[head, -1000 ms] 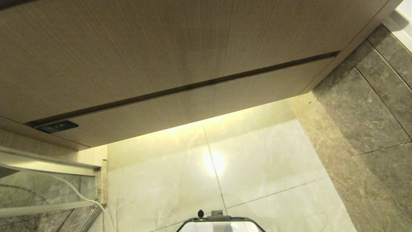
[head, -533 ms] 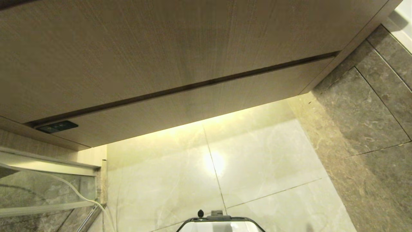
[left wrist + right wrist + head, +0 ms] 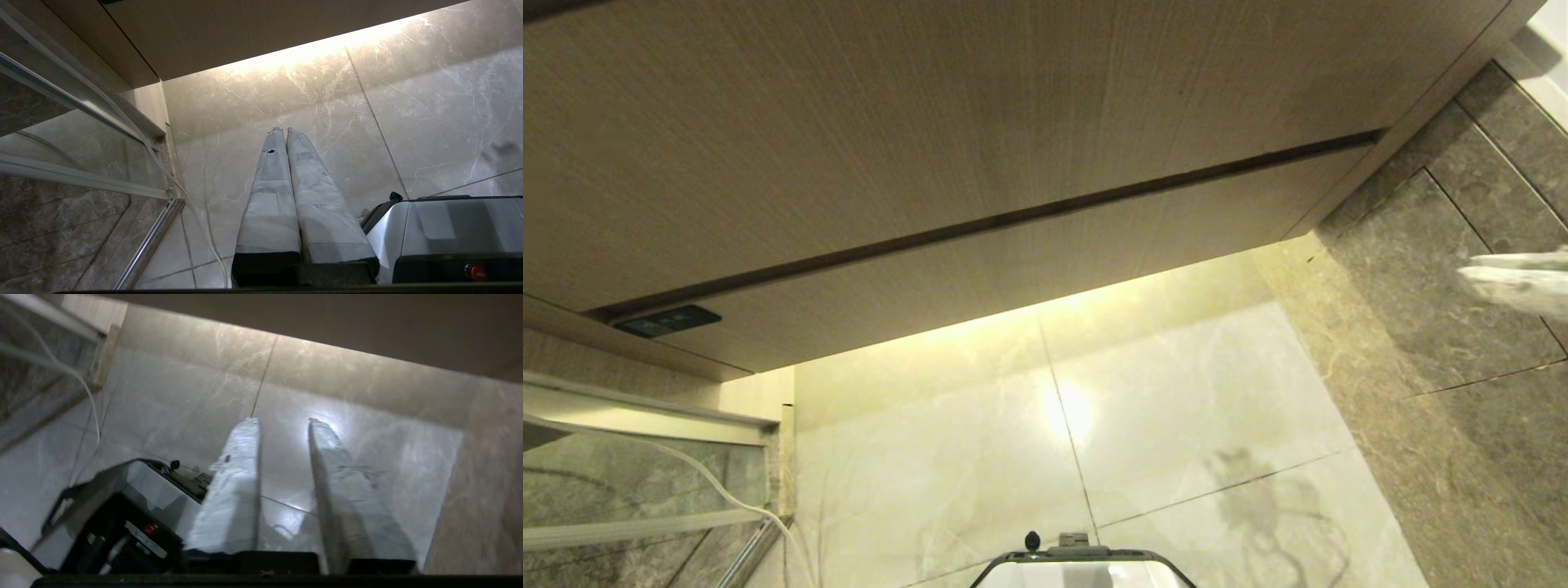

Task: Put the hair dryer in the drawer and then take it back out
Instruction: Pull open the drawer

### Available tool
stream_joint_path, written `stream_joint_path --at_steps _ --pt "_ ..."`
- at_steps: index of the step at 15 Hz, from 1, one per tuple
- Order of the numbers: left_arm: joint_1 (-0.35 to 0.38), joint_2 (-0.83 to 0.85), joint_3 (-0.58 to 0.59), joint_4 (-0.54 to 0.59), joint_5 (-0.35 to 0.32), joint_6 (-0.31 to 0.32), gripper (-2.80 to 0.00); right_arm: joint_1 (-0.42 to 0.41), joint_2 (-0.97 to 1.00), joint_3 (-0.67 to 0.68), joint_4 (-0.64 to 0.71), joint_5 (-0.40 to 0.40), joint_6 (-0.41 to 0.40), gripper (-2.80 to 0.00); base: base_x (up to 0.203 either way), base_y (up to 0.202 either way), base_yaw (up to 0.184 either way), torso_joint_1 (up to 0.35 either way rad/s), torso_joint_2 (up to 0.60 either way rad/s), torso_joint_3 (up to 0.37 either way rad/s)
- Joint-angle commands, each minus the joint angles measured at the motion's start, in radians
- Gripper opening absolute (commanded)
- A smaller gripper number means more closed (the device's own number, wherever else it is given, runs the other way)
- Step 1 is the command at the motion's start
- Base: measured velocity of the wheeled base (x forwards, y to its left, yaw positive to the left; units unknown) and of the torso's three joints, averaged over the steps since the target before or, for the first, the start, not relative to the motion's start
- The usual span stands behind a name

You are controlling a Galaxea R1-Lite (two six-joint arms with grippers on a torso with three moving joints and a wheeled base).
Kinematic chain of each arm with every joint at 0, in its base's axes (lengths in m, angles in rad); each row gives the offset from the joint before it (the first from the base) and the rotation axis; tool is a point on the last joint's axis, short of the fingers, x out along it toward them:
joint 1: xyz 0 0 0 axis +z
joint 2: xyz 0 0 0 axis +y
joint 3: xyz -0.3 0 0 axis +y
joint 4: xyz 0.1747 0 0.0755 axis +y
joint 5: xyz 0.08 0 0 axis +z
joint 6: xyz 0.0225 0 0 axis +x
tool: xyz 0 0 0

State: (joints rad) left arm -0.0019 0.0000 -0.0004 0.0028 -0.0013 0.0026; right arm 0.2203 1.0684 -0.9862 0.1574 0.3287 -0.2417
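Observation:
The drawer (image 3: pixel 1029 269) is the shallow wood-grain front under the taller panel (image 3: pixel 931 122). It is pushed in flush, with its dark label (image 3: pixel 668 321) at the left corner. The hair dryer is out of view. My right gripper (image 3: pixel 1515 282) shows as a blurred pale shape at the right edge of the head view, away from the drawer. In the right wrist view that gripper (image 3: pixel 282 422) is open, with only floor tile between its fingers. My left gripper (image 3: pixel 284 130) hangs low beside the robot base, shut and empty.
A glass shower door with a metal rail (image 3: pixel 645 482) stands at the left, and a white cord (image 3: pixel 727 490) runs down beside it. Dark marble wall (image 3: pixel 1462 327) lies to the right. Pale floor tiles (image 3: pixel 1176 408) lie under the cabinet. The robot base (image 3: pixel 1082 567) is at the front.
My right gripper has come up into the head view at the right edge, and its shadow now falls on the floor tiles. The drawer stays shut.

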Motion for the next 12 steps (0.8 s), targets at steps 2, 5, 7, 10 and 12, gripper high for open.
stream_joint_path --at_steps 2,5,7,10,12 --pt "-0.001 0.000 0.002 0.000 0.000 0.000 -2.80 0.026 0.328 -0.007 -0.120 0.046 -0.255 0.00 0.000 0.000 0.000 0.000 0.00 0.000" --pt "0.000 0.000 0.002 0.000 0.001 0.000 -2.80 0.031 0.451 -0.009 -0.308 0.055 -0.436 0.00 0.000 0.000 0.000 0.000 0.00 0.000" --pt "0.000 0.000 0.001 0.000 0.000 0.000 -2.80 0.028 0.538 -0.007 -0.489 0.049 -0.608 0.00 0.000 0.000 0.000 0.000 0.00 0.000" --pt "0.000 0.000 0.002 0.000 0.000 0.000 -2.80 0.028 0.601 0.029 -0.667 0.059 -0.693 0.00 0.000 0.000 0.000 0.000 0.00 0.000" --pt "0.000 0.000 0.001 0.000 0.000 0.000 -2.80 0.027 0.631 0.038 -0.791 0.056 -0.711 0.00 0.000 0.000 0.000 0.000 0.00 0.000"
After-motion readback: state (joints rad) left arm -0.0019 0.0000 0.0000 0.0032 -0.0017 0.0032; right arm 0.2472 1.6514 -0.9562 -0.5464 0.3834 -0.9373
